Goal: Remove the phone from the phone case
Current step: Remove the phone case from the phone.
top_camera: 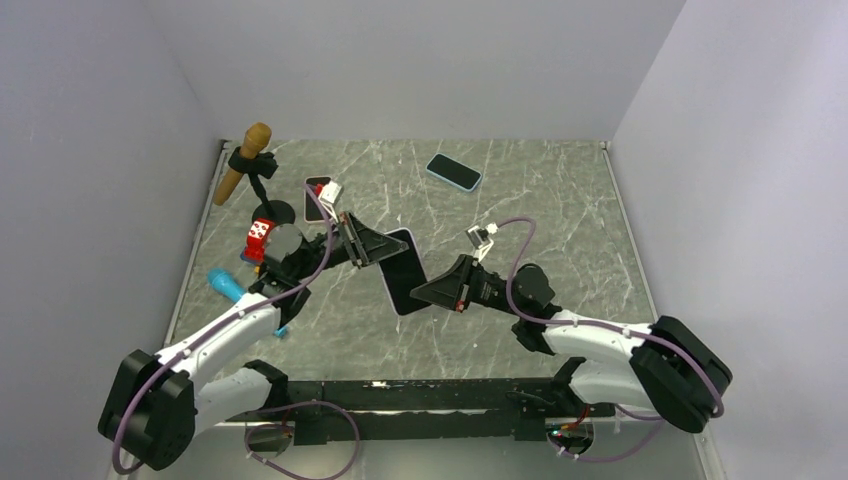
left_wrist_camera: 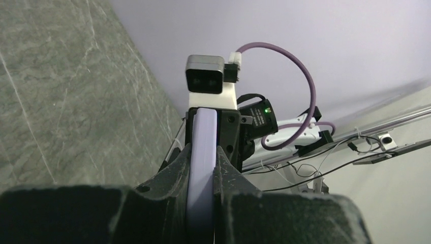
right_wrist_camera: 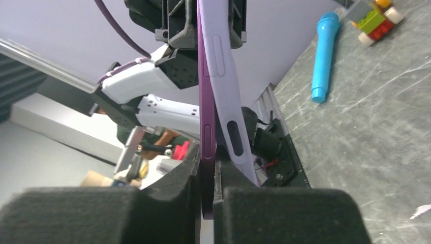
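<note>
A purple phone (top_camera: 405, 270) in a lavender case is held in the air between both grippers, over the middle of the table. My left gripper (top_camera: 380, 245) is shut on the lavender case (left_wrist_camera: 202, 147), seen edge-on between its pads. My right gripper (top_camera: 422, 292) is shut on the bare purple phone edge (right_wrist_camera: 207, 137). In the right wrist view the case (right_wrist_camera: 223, 76) bows away from the phone at this end. The left gripper (right_wrist_camera: 203, 20) clamps the far end at the top of that view.
A blue-edged phone (top_camera: 454, 171) lies at the back of the table. A wooden-handled tool (top_camera: 243, 160) stands at the back left. A blue toy microphone (top_camera: 225, 284) and a brick toy (right_wrist_camera: 373, 18) lie at the left. Grey walls close three sides.
</note>
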`<state>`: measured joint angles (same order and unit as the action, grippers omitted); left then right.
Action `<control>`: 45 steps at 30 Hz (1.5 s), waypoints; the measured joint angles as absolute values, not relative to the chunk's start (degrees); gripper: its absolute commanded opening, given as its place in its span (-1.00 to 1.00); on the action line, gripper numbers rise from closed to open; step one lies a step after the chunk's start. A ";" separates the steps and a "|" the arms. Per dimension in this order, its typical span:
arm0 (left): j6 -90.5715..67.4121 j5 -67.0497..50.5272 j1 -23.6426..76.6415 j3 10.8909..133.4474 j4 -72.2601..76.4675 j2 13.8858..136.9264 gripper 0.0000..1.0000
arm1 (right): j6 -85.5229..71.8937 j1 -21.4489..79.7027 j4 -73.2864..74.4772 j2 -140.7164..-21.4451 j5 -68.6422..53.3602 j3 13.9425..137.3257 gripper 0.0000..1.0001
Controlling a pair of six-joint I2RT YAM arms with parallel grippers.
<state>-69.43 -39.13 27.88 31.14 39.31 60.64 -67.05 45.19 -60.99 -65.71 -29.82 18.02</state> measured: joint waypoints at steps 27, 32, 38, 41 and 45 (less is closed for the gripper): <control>-54.83 -36.45 28.77 17.17 36.93 35.68 0.41 | -79.37 44.71 -75.90 -66.83 -30.83 15.57 -1.00; -54.72 -37.28 29.82 14.72 37.50 36.07 0.60 | -79.37 44.71 -76.01 -66.52 -30.48 15.57 -1.00; -54.19 -37.23 33.01 14.24 37.21 37.32 0.52 | -79.37 44.71 -75.99 -66.50 -30.28 15.22 -1.00; -53.34 -37.06 34.02 14.26 36.80 37.23 0.46 | -79.37 44.71 -75.99 -66.52 -30.28 15.22 -1.00; -52.58 -36.40 35.03 14.26 35.83 37.39 0.53 | -79.48 44.71 -76.03 -66.52 -30.30 15.20 -1.00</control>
<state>-52.58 -36.40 35.03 14.26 35.83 37.39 -79.48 44.71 -76.03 -66.52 -30.30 15.20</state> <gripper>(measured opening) 0.743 0.077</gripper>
